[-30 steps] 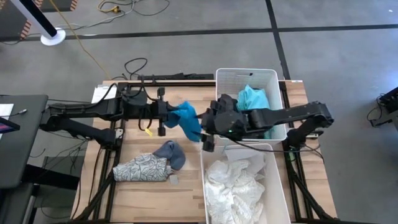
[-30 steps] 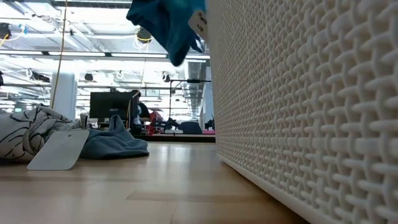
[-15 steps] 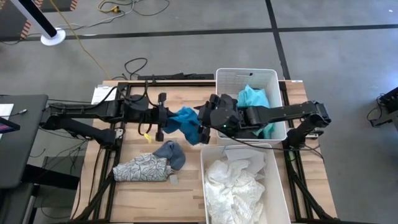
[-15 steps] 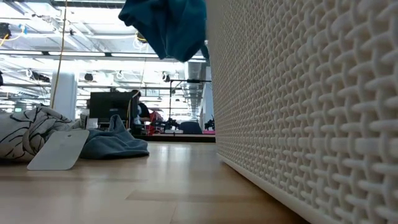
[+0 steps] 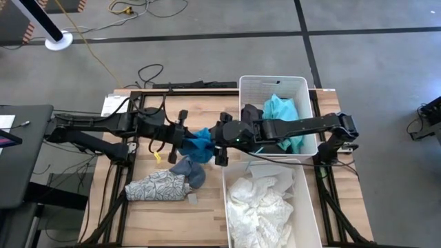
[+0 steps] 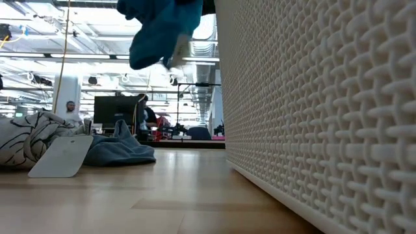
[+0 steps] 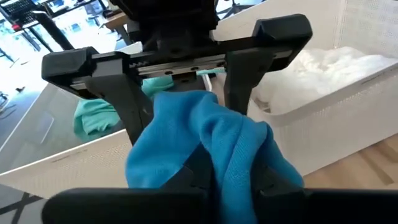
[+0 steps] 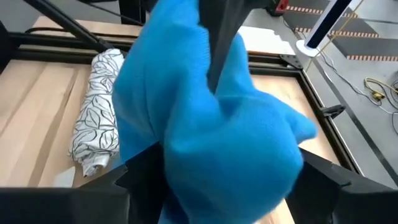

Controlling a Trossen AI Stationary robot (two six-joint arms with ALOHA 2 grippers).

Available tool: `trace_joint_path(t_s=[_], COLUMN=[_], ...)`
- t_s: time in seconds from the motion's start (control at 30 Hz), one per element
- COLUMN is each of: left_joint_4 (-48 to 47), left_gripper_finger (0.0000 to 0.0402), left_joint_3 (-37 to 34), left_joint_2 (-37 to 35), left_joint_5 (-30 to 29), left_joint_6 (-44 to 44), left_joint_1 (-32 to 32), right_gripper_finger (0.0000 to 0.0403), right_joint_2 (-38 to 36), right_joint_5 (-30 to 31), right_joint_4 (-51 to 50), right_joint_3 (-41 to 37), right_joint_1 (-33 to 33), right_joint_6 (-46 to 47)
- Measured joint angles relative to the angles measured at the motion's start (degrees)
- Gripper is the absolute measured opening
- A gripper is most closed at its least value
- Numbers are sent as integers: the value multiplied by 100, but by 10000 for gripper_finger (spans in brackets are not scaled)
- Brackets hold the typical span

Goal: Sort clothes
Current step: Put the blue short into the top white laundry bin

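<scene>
A bright blue garment (image 5: 198,143) hangs bunched above the table's middle, and it also shows in the low view (image 6: 162,26). My left gripper (image 5: 185,138) comes from the left and is shut on it. My right gripper (image 5: 216,140) comes from the right and is open. Its two fingers (image 7: 239,87) stand on either side of the bunch, and I cannot tell whether they touch it. A white leaf-print garment (image 5: 157,186) and a grey-blue garment (image 5: 190,169) lie on the table near the front left. My left gripper pinches the blue garment's bunched end (image 7: 217,177) between its two fingers (image 8: 219,43). It comes level from the table's left. The garment is lifted clear of the table and hangs slack in a ball in front of the fingers. One layer or several, I cannot tell.
A white bin (image 5: 272,84) at the far right holds a teal garment (image 5: 282,110). A second white bin (image 5: 307,180) at the near right holds white clothes (image 5: 260,207), and its woven wall fills the low view's right (image 6: 312,117). A white tag (image 6: 62,156) lies by the grey-blue garment.
My right gripper has moved toward the table's left, close up to my left gripper. The blue garment was stretched out between the two and has gathered into a slack ball. It has shifted a little toward the left and the near edge, still clear of the table.
</scene>
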Motion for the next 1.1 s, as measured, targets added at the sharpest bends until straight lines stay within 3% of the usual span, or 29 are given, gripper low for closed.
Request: trace_joint_path(t_s=[0.1,0.2,0.47,0.67,0.9,1.1], left_joint_4=[37,35,18,-29,-681,-1066], left_gripper_finger=[19,25,34,55,140,205], left_joint_3=[0,0,-2,0,2,1], left_joint_2=[-2,-1,0,-3,-11,-7], left_joint_5=[2,-1,68,-165,-1260,-1545], left_joint_6=[0,2,-80,-296,-318,-551], left_joint_1=[0,1,2,0,-4,2], right_gripper_finger=[272,231,20,5,1,1], right_joint_2=[13,19,32,-52,-525,-1208], right_joint_5=[3,2,-13,34,161,926], right_joint_4=[25,-26,-242,-269,-177,-160], right_joint_3=[0,0,0,-2,-4,-4], right_joint_1=[-4,-4,-13,24,124,269], right_joint_6=[38,114,-81,-118,-168,-283])
